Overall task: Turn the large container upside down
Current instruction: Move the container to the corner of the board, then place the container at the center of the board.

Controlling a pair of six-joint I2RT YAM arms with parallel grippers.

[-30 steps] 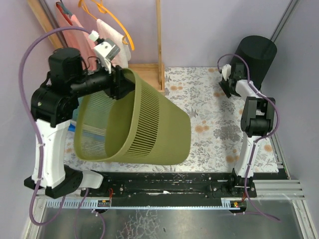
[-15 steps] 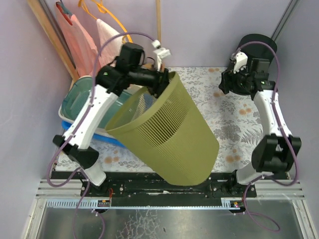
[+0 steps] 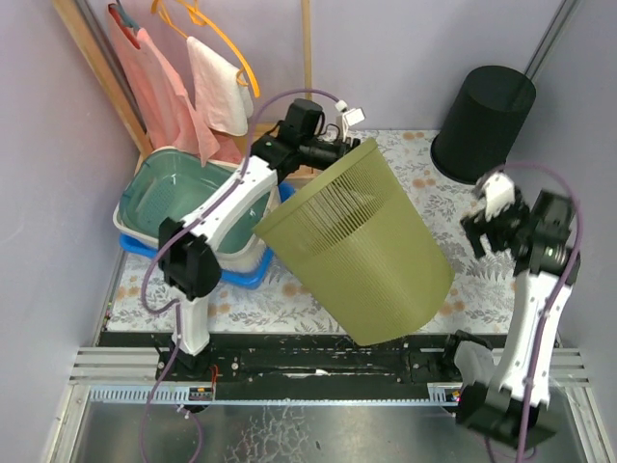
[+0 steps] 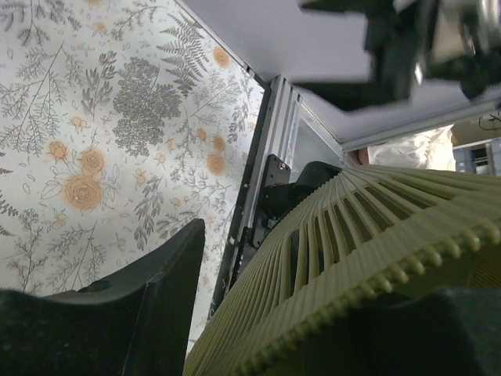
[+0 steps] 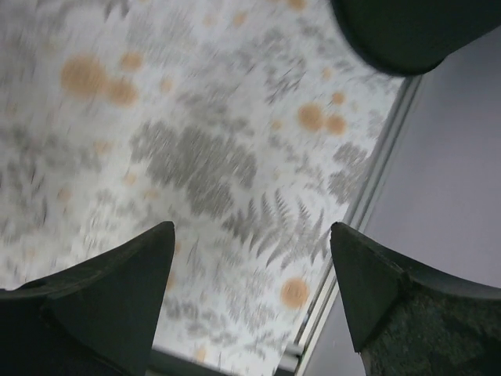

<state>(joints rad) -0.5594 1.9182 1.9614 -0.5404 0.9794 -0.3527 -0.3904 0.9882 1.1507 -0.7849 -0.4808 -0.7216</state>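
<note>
The large container is an olive-green slatted basket (image 3: 362,246). It hangs tilted over the flowered cloth (image 3: 463,207), mouth up and to the left, closed base low and to the right near the front rail. My left gripper (image 3: 337,154) is shut on its far rim. In the left wrist view (image 4: 274,345) one finger (image 4: 133,313) lies outside the ribbed wall (image 4: 376,227) and the other is behind the rim. My right gripper (image 3: 487,227) is open and empty over the cloth at the right; it also shows in the right wrist view (image 5: 250,274).
A black bin (image 3: 484,121) stands upside down at the back right, also in the right wrist view (image 5: 407,31). A teal tub (image 3: 164,207) on a blue tray (image 3: 236,275) sits at the left. Cloths on orange hangers (image 3: 207,68) and a wooden frame (image 3: 308,68) stand behind.
My left arm has swung the basket to the right and stretched out, uncovering the teal tub. My right arm has pulled back from the black bin toward the near right.
</note>
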